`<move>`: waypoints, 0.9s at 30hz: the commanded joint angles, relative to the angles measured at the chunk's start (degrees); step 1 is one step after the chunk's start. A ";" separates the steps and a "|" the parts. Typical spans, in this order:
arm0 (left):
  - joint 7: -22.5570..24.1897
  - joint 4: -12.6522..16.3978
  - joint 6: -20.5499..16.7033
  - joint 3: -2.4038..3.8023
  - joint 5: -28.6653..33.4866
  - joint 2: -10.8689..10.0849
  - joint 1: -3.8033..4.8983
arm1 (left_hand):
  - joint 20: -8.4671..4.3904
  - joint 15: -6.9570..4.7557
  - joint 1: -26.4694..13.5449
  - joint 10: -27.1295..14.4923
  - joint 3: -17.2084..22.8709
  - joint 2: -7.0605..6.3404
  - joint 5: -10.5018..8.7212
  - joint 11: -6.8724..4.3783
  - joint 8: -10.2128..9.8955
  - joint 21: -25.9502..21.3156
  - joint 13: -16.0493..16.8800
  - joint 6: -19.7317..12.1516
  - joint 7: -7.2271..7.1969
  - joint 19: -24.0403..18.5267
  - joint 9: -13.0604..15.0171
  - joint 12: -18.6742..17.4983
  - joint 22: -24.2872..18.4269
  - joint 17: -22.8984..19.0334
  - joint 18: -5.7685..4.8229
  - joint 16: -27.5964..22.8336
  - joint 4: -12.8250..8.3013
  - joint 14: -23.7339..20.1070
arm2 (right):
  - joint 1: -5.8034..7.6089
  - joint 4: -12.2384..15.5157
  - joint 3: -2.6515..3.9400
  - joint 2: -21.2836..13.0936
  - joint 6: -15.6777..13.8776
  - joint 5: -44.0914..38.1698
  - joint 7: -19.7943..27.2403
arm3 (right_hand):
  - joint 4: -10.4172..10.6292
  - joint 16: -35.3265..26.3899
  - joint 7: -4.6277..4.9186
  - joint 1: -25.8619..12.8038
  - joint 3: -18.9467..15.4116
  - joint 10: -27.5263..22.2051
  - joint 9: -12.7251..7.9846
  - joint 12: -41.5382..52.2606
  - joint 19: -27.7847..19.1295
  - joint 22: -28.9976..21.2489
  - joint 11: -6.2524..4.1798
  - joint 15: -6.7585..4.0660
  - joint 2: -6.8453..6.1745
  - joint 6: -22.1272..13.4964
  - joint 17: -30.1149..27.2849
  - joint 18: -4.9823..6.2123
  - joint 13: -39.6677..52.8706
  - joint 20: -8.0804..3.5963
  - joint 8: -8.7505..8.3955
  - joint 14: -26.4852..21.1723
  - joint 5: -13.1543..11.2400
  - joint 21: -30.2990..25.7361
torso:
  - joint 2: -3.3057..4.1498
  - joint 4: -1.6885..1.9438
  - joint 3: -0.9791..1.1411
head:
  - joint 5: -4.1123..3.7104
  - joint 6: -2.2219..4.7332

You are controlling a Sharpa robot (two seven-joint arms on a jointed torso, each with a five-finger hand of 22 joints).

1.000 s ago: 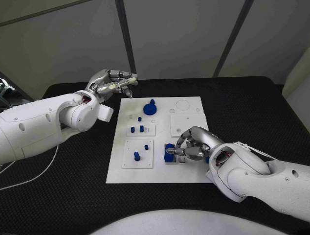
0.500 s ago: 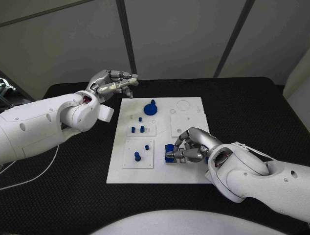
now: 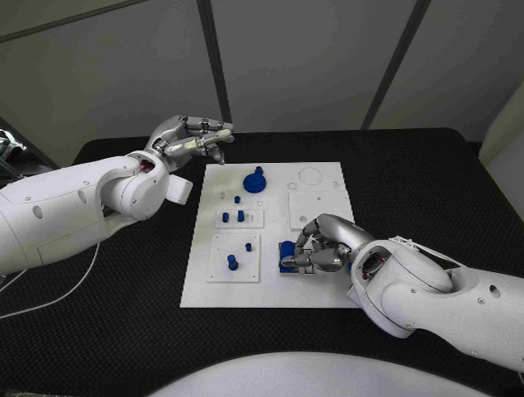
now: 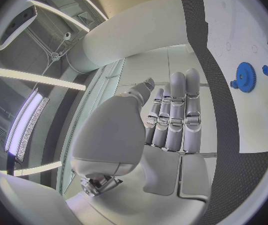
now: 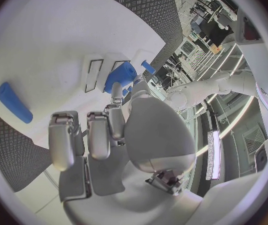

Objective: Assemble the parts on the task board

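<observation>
Right hand [image 3: 321,246] grips blue part [image 3: 288,256] near task board [image 3: 321,294] front edge, apparently seating it; next needs downward press. Left hand [image 3: 191,139] curled, holding nothing.

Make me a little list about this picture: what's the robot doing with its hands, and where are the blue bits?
surface: black table
task board: white plate in the middle
left robot hand: raised past the board's far left corner, fingers curled, holding nothing
right robot hand: down on the blue block at the board's near right
blue gear: far end of the board
small blue pegs: standing mid-board
</observation>
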 commanded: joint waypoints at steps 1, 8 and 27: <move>0.09 0.09 0.46 0.05 0.24 -0.04 0.08 | -0.06 0.04 0.17 -0.44 -0.14 0.13 -0.01 0.08 0.18 -0.18 -0.08 -0.34 -0.10 -0.28 -0.04 0.19 -0.07 -0.07 -1.08 -0.34 -0.23 -0.25 | -0.02 -0.48 -0.08 -0.17 0.75 -1.43 -1.85 | -0.31 0.31 -0.04 1.77 0.54 0.93 0.12 0.37 5.94 15.09 -0.65 -0.49 2.34 0.49 6.79 -0.86 2.39 -0.58 0.30 4.39 -0.37 0.18 | 0.01 -0.03 0.03 | 0.05 -0.06; 0.08 0.07 0.44 0.04 0.24 -0.07 0.08 | -0.06 0.04 0.17 -0.44 -0.14 0.13 -0.01 0.08 0.18 -0.18 -0.08 -0.34 -0.10 -0.28 -0.04 0.19 -0.07 -0.07 -1.08 -0.34 -0.23 -0.25 | -0.02 -0.19 -0.08 -0.80 1.75 -2.10 -1.62 | -2.04 0.32 -0.27 4.21 1.40 1.11 0.32 0.54 5.94 15.09 -0.88 -0.72 2.53 0.53 6.85 -0.86 2.69 -0.84 0.20 4.39 -2.90 0.18 | -0.02 -0.06 0.04 | 0.08 -0.16; 0.05 0.07 0.39 0.03 0.24 -0.17 0.08 | -0.06 0.04 0.17 -0.44 -0.14 0.13 -0.01 0.08 0.18 -0.18 -0.08 -0.34 -0.10 -0.28 -0.04 0.19 -0.07 -0.07 -1.08 -0.34 -0.23 -0.25 | -0.01 0.86 -0.09 -3.05 -0.08 -0.40 1.75 | -0.83 -0.12 0.64 0.76 -1.11 0.34 0.59 -1.13 5.94 15.09 -0.11 -0.13 -0.34 -0.34 6.20 -0.86 1.95 -0.42 -0.42 4.25 -1.70 0.18 | -0.05 -0.06 0.04 | 0.22 -0.29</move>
